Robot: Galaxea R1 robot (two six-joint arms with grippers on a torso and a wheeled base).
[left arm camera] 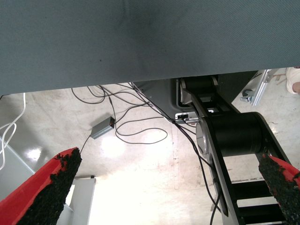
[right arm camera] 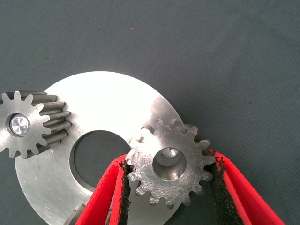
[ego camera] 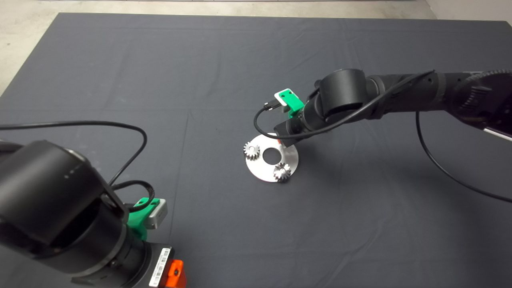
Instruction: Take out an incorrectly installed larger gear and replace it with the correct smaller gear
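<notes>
On the mat [ego camera: 120,80], right claw [right arm camera: 171,187] grips 1 of 3 gears.

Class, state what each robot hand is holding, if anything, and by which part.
Right hand grips the larger gear by opposite teeth on its rim; left hand holds nothing.

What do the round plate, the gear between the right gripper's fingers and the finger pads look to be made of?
The plate: bright metal, likely aluminium or steel, with a fine brushed sheen. The gear between the right gripper fingers: silver-grey metal, its face scratched and machined. The pads: black, rough and crumbly, probably rubber or foam grip lining on red, seemingly plastic fingers.
</notes>
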